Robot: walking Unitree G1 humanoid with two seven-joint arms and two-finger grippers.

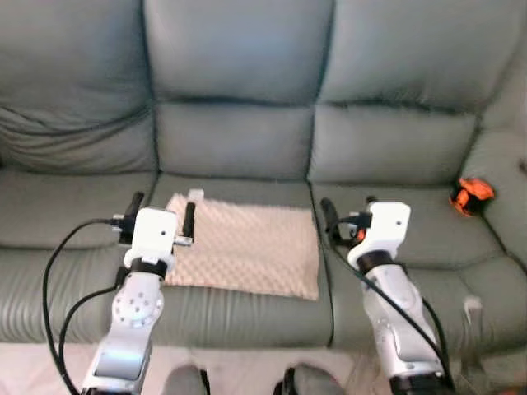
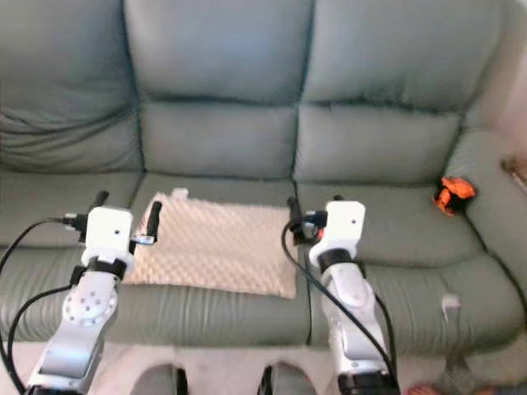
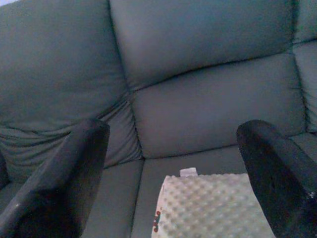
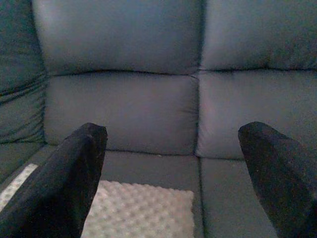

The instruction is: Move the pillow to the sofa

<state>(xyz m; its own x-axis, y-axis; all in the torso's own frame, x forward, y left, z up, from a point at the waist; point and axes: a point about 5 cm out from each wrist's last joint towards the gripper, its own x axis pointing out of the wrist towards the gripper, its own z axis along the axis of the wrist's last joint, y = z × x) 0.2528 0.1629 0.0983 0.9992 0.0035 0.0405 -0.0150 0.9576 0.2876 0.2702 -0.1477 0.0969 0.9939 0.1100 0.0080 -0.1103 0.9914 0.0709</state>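
The cream pillow (image 1: 244, 246) lies flat on the middle seat of the grey-green sofa (image 1: 239, 74), in the lower centre of the frame. The left hand (image 1: 162, 214) hovers at its left edge, fingers spread wide, holding nothing. The right hand (image 1: 347, 212) hovers at its right edge, likewise spread and empty. A small orange object (image 1: 470, 195) rests at the sofa's right arm.

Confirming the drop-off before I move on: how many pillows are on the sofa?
1. The beige pillow lies flat on the middle seat cushion of the sofa, between the left gripper and right gripper.
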